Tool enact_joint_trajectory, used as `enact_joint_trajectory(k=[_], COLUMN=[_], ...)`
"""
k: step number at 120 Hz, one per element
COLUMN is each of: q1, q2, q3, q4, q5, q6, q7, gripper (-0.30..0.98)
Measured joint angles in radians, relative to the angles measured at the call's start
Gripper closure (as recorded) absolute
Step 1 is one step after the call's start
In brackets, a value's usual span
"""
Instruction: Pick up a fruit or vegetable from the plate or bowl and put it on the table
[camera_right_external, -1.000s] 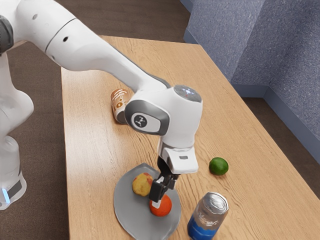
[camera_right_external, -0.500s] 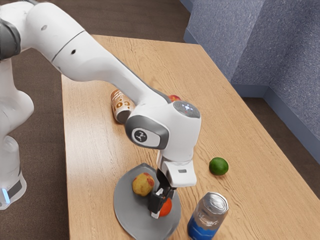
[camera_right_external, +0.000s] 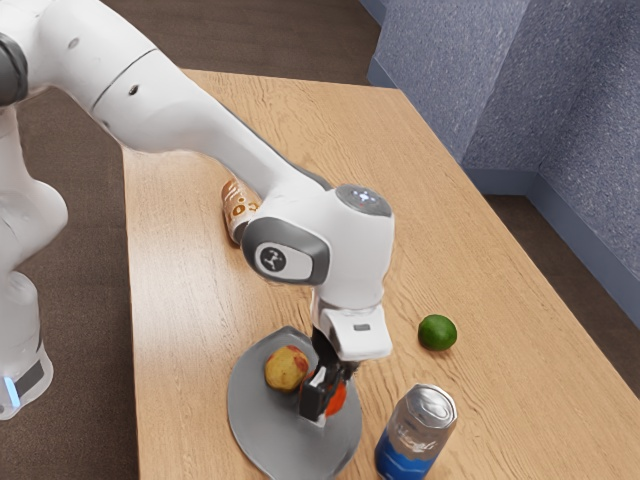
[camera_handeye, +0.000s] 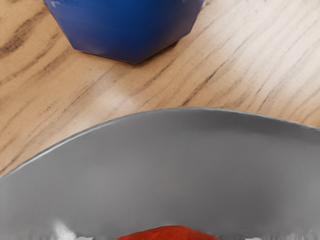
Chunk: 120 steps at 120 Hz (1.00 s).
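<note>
Claw (camera_right_external: 328, 400) gripping red tomato (camera_right_external: 338, 400) over gray plate (camera_right_external: 268, 430), w/ yellow-red fruit (camera_right_external: 286, 368) nearby on it; blue-silver can (camera_right_external: 414, 436) upright on tbl (camera_right_external: 190, 330), nr plate; lime (camera_right_external: 437, 332) beyond can.

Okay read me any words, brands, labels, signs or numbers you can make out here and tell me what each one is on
Nothing is clear enough to quote.
Silver and blue can: pale slanted lettering, too blurred to read.
Brown can: printed marks, too small to read.
Arm: round badge with a symbol, no readable word.
No number is readable.
</note>
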Motion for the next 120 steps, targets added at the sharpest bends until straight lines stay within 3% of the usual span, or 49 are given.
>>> enact_joint_trajectory(k=[21, 42, 77, 96, 107, 120], q1=[-0.125, -0.179, -0.251, -0.260, -0.265, -0.268], q2=[-0.062, -0.058, 0.184, 0.227, 0.226, 0.219], q3=[-0.003, -0.024, -0.071, -0.071, -0.071, -0.070], q4=[-0.015, 0.004, 0.310, 0.360, 0.363, 0.363], q5=[0.003, 0.006, 0.007, 0.008, 0.004, 0.002], q6=[-0.008, -0.019, -0.075, -0.105, -0.115, -0.122], q7=[0.000, 0.002, 0.004, 0.005, 0.008, 0.011], gripper=[0.37, 0.37, 0.38, 0.37, 0.19, 0.09])
